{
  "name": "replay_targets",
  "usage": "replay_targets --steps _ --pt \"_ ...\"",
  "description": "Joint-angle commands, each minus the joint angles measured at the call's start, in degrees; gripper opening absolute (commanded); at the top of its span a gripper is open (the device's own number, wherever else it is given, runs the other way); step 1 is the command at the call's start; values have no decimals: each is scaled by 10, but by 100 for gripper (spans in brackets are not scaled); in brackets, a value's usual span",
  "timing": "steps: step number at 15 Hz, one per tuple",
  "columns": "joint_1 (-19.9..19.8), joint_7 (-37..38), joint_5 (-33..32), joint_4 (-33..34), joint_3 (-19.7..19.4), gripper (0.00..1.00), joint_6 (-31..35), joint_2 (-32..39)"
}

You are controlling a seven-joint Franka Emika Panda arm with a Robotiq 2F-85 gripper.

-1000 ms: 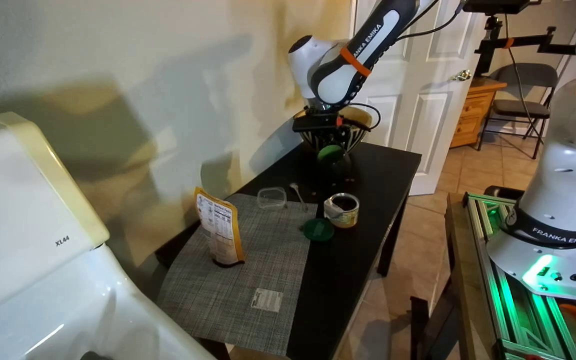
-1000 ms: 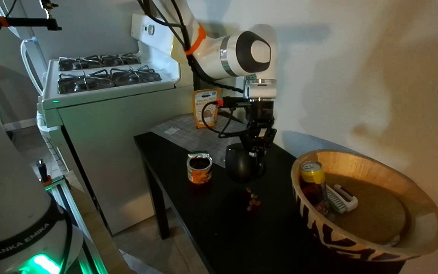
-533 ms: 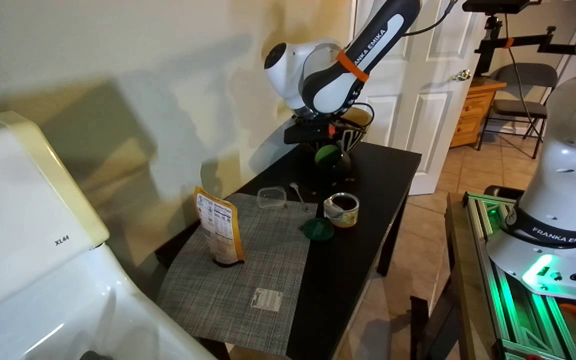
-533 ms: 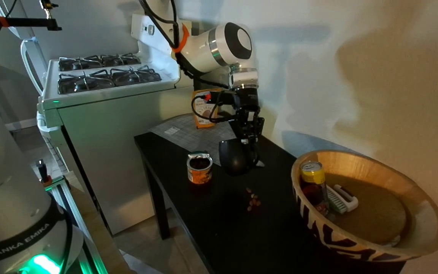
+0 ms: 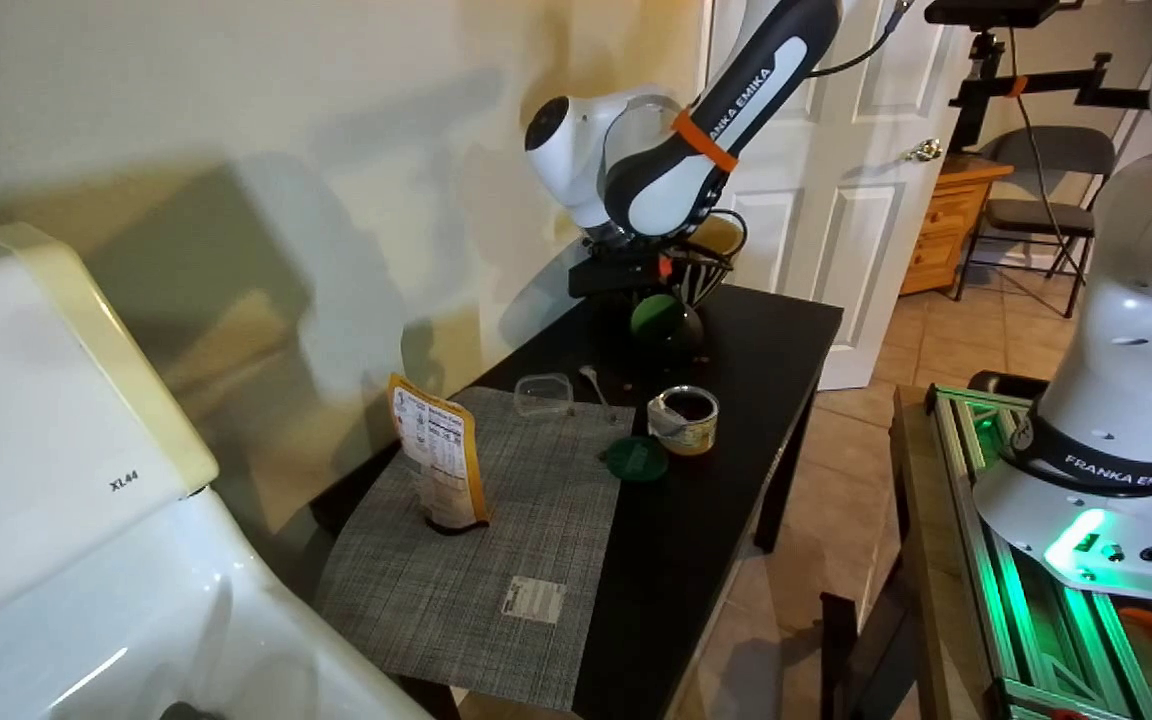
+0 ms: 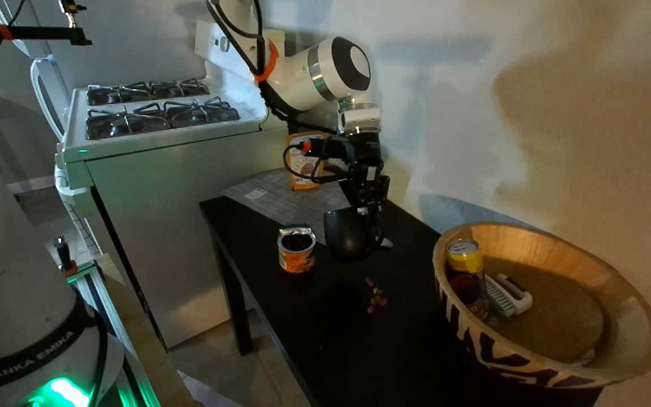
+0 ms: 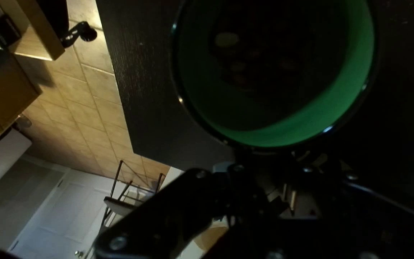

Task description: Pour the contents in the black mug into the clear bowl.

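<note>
The black mug (image 6: 348, 236) is dark outside and green inside, held above the table in both exterior views (image 5: 686, 328). My gripper (image 6: 376, 223) is shut on its side. In an exterior view the mug's mouth is tipped toward the placemat. In the wrist view the mug (image 7: 300, 135) holds several small pieces at its bottom, and my gripper (image 7: 268, 167) meets its rim; the fingertips are dark there. The clear bowl (image 5: 544, 395) is a low see-through dish on the placemat's far edge near the wall, apart from the mug. It is hidden in the other views.
A white spoon (image 5: 596, 385) lies beside the clear bowl. An opened can (image 5: 686, 420) and a green lid (image 5: 636, 459) are near the table's edge. A pouch (image 5: 441, 460) stands on the placemat (image 5: 506, 560). Spilled pieces (image 6: 377, 299) lie near the striped bowl (image 6: 500, 353).
The arm has moved slightly with the mug away from the striped bowl, toward the placemat side. The mug has tipped more, showing more green inside. In the last half second it has barely moved.
</note>
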Motion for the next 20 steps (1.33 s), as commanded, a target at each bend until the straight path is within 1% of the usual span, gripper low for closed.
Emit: replay_targets --steps 1,3,5,6,8,11,14,15,16,17,20 --pt "25 43 -86 -12 13 5 -63 -13" --pt "30 59 -121 -6 26 5 -98 -11" --pt "30 73 -140 8 40 5 -114 -3" --pt "29 81 -146 14 46 5 -113 1" --pt "35 133 -178 34 54 5 -113 16" --pt "34 156 -199 48 70 5 -97 28" --pt "40 224 -224 68 77 5 -94 43" --pt "42 251 -228 74 79 5 -95 46" --pt "36 257 -208 77 84 5 -92 47" --pt "30 225 -207 64 87 22 -93 42" --pt "31 242 -207 71 89 22 -93 48"
